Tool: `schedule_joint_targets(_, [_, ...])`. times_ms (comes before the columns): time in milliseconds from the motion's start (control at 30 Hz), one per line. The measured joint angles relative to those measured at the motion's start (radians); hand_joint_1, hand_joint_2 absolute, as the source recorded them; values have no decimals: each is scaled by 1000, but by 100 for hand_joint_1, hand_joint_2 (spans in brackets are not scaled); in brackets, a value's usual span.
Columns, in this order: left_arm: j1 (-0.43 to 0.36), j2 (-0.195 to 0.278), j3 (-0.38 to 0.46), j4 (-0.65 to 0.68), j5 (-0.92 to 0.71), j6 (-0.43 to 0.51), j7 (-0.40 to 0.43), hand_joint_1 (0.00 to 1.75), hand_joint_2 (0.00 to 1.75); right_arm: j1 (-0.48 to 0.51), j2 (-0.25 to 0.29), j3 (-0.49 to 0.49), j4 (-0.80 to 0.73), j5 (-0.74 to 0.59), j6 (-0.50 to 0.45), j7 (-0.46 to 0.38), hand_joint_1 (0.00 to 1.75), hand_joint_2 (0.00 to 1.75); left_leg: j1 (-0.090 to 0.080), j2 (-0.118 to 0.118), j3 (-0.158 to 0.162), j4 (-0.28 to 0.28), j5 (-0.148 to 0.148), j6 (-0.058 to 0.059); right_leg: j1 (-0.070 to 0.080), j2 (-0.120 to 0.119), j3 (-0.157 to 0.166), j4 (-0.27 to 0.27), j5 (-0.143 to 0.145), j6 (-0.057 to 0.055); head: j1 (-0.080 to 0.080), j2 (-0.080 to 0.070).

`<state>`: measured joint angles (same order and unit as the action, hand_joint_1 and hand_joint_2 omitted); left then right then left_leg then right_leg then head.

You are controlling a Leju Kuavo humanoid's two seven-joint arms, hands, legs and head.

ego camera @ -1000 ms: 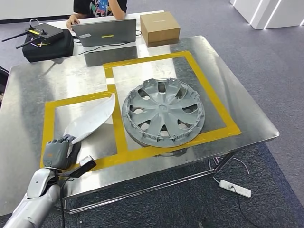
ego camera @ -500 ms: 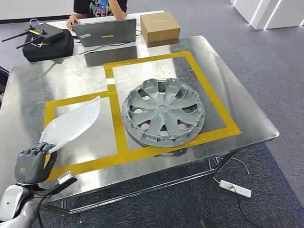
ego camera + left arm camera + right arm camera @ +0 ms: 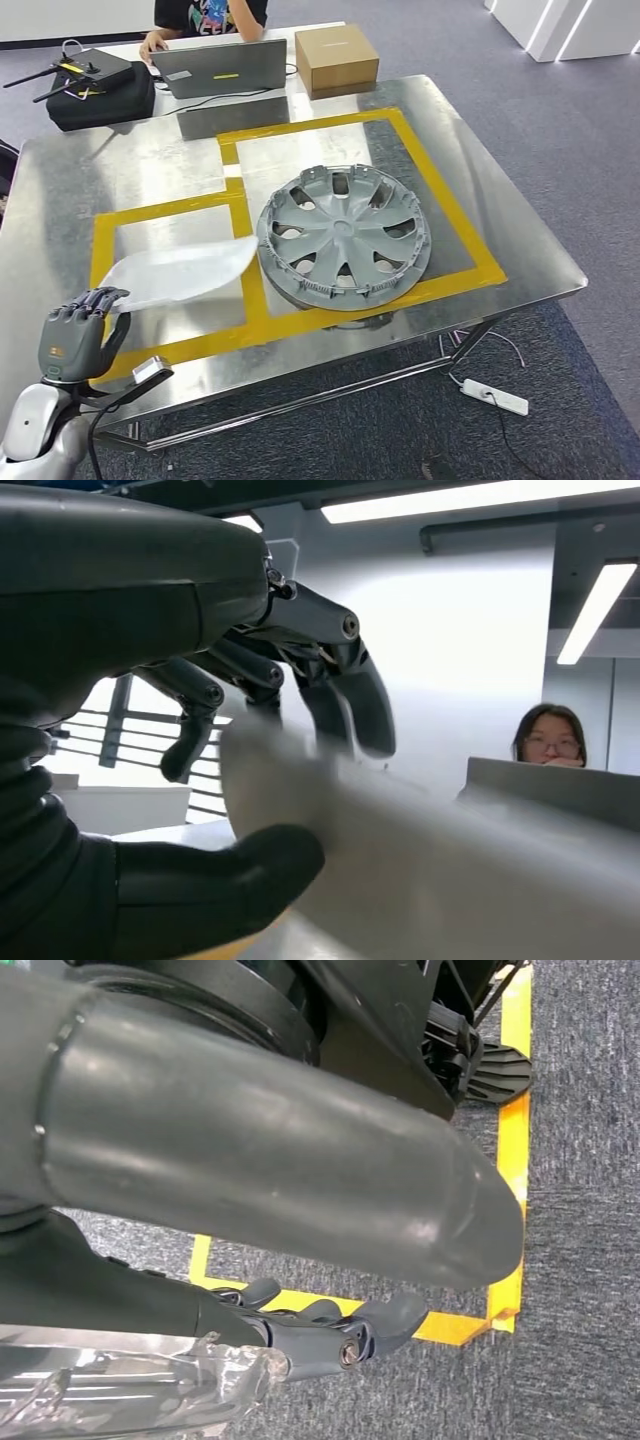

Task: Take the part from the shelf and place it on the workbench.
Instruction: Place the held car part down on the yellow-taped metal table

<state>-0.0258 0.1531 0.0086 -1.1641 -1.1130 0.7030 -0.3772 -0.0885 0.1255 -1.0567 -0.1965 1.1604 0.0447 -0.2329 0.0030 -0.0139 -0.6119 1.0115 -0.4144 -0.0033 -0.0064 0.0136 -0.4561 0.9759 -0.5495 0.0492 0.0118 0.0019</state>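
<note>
The white elongated part (image 3: 181, 272) lies low over the left yellow-taped square of the steel workbench (image 3: 68, 190), blurred with motion. My left hand (image 3: 75, 335) is at the part's near end by the bench's front left edge, fingers spread. In the left wrist view the blurred part (image 3: 423, 860) passes between the thumb and the raised fingers (image 3: 332, 680) of the left hand (image 3: 249, 780); the fingers stand apart from it. My right hand (image 3: 340, 1330) hangs over the carpet, fingers loosely extended, holding nothing.
A grey wheel cover (image 3: 343, 237) fills the right taped square. At the far edge are a laptop (image 3: 219, 68), a cardboard box (image 3: 336, 58), a black bag (image 3: 98, 90) and a seated person (image 3: 211, 12). A power strip (image 3: 494, 397) lies on the floor.
My left hand drew back toward the front left edge and its fingers spread. The white part swung from pointing up and away to lying flatter, its tip toward the wheel cover.
</note>
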Motion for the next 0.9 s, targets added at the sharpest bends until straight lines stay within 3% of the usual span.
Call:
schedule_joint_targets(133, [-18,13,-45,20,28,-14,81,0,175,2,0,0,0,-4,1,5,0,0,0,0,0,0,0,0,0,0,0,0,0,0,0,0])
schedule_joint_targets(300, [-46,19,-68,75,155,-95,171,0,175,8,0,-1,0,-12,8,11,0,0,0,0,0,0,0,0,0,0,0,0,0,0,0,0])
schedule_joint_targets(433, [-51,16,-67,96,307,-107,129,0,0,14,0,-1,0,-17,7,11,0,0,0,0,0,0,0,0,0,0,0,0,0,0,0,0])
schedule_joint_targets(633, [-21,-21,-23,29,620,-92,-76,0,0,19,0,-2,0,-23,1,-1,0,0,0,0,0,0,0,0,0,0,0,0,0,0,0,0])
schedule_joint_targets(900, [34,-73,20,-129,770,-116,-174,0,0,21,0,-2,0,-24,0,-9,0,0,0,0,0,0,0,0,0,0,0,0,0,0,0,0])
